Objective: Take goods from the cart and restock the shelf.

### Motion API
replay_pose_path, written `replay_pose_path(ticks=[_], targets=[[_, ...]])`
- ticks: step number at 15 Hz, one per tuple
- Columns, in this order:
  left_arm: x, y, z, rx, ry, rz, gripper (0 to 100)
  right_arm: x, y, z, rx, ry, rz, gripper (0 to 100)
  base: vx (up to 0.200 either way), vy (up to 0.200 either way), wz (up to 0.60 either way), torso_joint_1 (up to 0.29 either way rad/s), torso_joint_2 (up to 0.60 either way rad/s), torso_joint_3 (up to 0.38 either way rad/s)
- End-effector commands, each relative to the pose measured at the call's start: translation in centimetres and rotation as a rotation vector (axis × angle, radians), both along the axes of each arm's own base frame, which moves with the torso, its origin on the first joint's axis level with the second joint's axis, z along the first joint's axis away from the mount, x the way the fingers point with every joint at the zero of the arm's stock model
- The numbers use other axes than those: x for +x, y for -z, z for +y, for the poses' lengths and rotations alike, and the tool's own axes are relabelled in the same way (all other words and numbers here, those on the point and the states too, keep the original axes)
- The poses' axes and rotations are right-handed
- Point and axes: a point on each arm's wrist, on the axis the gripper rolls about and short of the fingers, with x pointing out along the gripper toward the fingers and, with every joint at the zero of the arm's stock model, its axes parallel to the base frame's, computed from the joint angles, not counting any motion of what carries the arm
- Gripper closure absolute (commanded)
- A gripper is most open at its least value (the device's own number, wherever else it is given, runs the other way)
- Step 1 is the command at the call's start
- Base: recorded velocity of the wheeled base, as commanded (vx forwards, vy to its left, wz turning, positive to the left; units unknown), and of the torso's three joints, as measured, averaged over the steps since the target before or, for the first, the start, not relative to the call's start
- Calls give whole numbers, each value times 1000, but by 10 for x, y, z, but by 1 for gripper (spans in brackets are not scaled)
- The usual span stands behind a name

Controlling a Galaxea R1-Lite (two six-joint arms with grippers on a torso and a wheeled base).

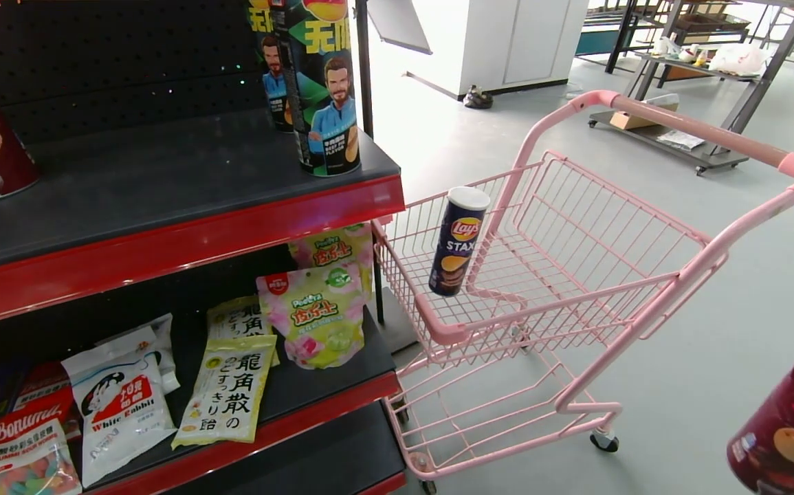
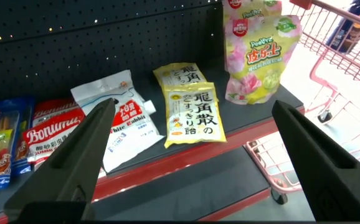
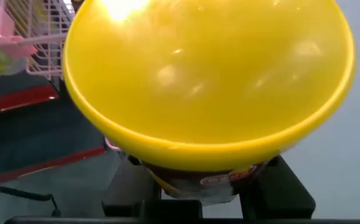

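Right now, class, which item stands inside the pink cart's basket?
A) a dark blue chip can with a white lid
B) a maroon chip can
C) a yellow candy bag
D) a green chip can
A: the dark blue chip can stands upright, alone, in the basket of the pink cart, while the maroon chip can is outside the cart.

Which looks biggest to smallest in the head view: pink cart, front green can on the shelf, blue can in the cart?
1. pink cart
2. front green can
3. blue can
The green one is nearer and cropped; true sizes unsure.
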Motion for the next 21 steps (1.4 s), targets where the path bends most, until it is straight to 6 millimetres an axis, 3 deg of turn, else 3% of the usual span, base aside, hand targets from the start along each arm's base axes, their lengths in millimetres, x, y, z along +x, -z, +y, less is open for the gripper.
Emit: replay_pose_path(ticks=[1, 7, 21], targets=[[0, 0, 0, 0, 0, 1, 0, -17, 2, -5, 1, 64, -60, 100, 0, 0, 0, 0, 0, 0], [0, 0, 0, 1, 0, 1, 0, -21, 4, -6, -29, 87, -69, 100, 0, 0, 0, 10, -69, -50], [0, 0, 0, 0, 0, 1, 0, -24, 2, -6, -98, 64, -94, 100, 0, 0, 0, 157, -520, -362]])
